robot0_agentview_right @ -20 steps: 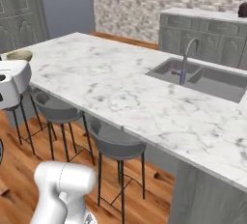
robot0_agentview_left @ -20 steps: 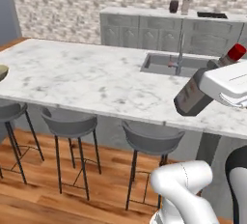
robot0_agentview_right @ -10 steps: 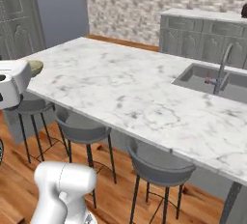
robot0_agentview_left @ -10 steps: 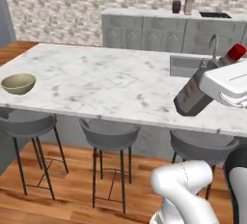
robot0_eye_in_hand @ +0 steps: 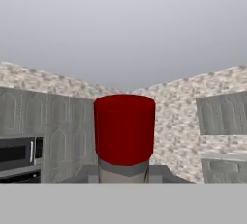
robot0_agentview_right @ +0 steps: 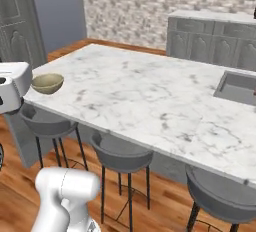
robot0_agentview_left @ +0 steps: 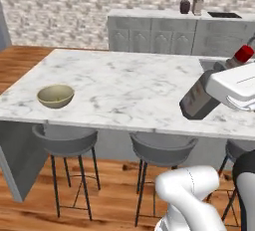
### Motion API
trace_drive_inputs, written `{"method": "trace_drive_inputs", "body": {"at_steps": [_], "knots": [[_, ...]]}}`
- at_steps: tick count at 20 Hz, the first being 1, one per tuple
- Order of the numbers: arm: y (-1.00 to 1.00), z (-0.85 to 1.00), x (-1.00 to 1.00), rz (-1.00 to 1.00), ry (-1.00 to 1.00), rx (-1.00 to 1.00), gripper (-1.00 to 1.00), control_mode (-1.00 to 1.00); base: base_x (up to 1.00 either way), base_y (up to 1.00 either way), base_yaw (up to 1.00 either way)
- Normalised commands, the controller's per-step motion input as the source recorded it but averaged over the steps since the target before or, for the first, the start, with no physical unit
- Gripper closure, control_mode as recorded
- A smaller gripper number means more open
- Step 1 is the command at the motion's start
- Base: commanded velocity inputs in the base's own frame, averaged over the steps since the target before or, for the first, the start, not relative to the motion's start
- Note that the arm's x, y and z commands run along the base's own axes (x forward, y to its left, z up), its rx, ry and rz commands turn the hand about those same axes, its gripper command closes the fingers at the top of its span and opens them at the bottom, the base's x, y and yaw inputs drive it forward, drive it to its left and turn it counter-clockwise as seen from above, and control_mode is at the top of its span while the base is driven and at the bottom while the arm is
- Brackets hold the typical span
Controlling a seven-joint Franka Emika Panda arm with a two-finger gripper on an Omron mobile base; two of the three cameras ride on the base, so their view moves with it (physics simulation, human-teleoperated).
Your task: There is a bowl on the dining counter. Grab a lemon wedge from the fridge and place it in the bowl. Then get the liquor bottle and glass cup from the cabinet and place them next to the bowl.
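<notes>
Gripper (robot0_agentview_left: 226, 83) grips tilted liquor bottle (robot0_agentview_left: 201, 95) (bowl (robot0_agentview_left: 56, 96) well apart).

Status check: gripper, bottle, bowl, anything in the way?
Gripper shut on liquor bottle, tilted, red cap up. Bowl on dining counter near its left end. Nothing between them.

The bowl (robot0_agentview_left: 56, 96) sits on the dining counter (robot0_agentview_left: 124, 85), stools (robot0_agentview_left: 65, 140) tucked below.

No readable text, label, brand, number or sign anywhere: none on the grey red-capped liquor bottle (robot0_agentview_left: 200, 97), the beige round bowl (robot0_agentview_left: 55, 96) or the white marble counter (robot0_agentview_left: 124, 85).
</notes>
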Motion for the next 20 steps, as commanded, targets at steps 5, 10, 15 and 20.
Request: {"method": "trace_drive_inputs", "body": {"at_steps": [5, 10, 15, 20], "knots": [[0.0, 0.0, 0.0, 0.0, 0.0, 0.0, 1.0, 1.0, 0.66, 0.98, -0.24], [0.0, 0.0, 0.0, 0.0, 0.0, 0.0, 1.0, 1.0, 0.68, 0.93, -0.32], [0.0, 0.0, 0.0, 0.0, 0.0, 0.0, 1.0, 1.0, 0.52, 0.75, -0.38], [0.0, 0.0, 0.0, 0.0, 0.0, 0.0, 1.0, 1.0, 0.45, 0.13, -0.45]]}}
